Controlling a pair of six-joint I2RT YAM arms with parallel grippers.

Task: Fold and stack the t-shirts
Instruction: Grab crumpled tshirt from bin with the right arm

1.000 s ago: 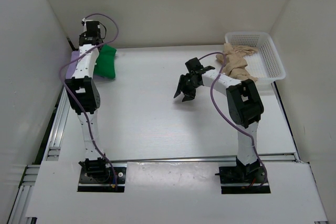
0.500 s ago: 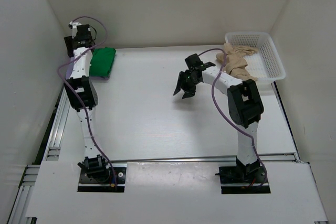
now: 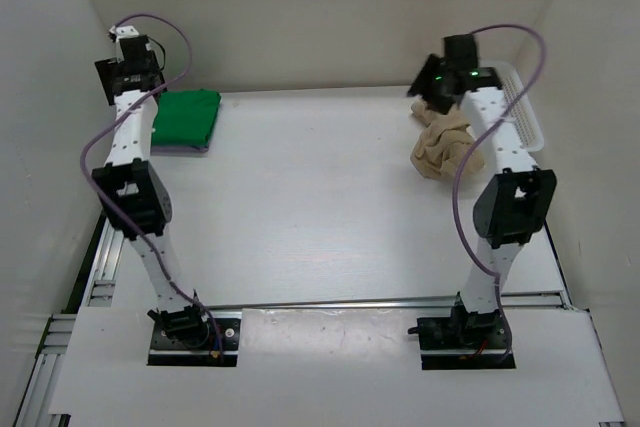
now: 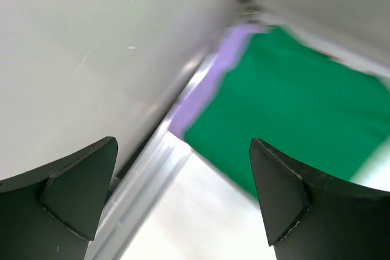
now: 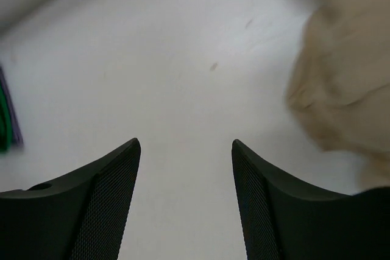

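A: Half done or better, judging from the folded green t-shirt [image 4: 292, 101] atop the purple t-shirt [image 4: 204, 86]. Lies where, against the left gripper [image 4: 181, 145]?

B: Lies beyond and below its fingertips, toward the right-hand one, tight in the corner by the wall [image 4: 91, 41]. Shows fingers spread wide, holding nothing.

A: And next up?

B: Looks to be the beige t-shirt [image 5: 344, 83]. Sits crumpled in a heap on the table [image 5: 183, 47], ahead and to the right of the right gripper [image 5: 186, 144], apart from both fingertips. Finds those fingers spread wide too, empty.

A: Long axis?

B: Cannot tell; too bunched, and blurred. Reads from above as a plain lump near the basket [image 3: 530, 122].

A: Nearer arm?

B: Right, by far, with the left well apart at the opposite corner. Calls for swinging the fingers rightward and down onto an edge of cloth. Leaves plenty of bare white surface leftward of those fingers for spreading flat.
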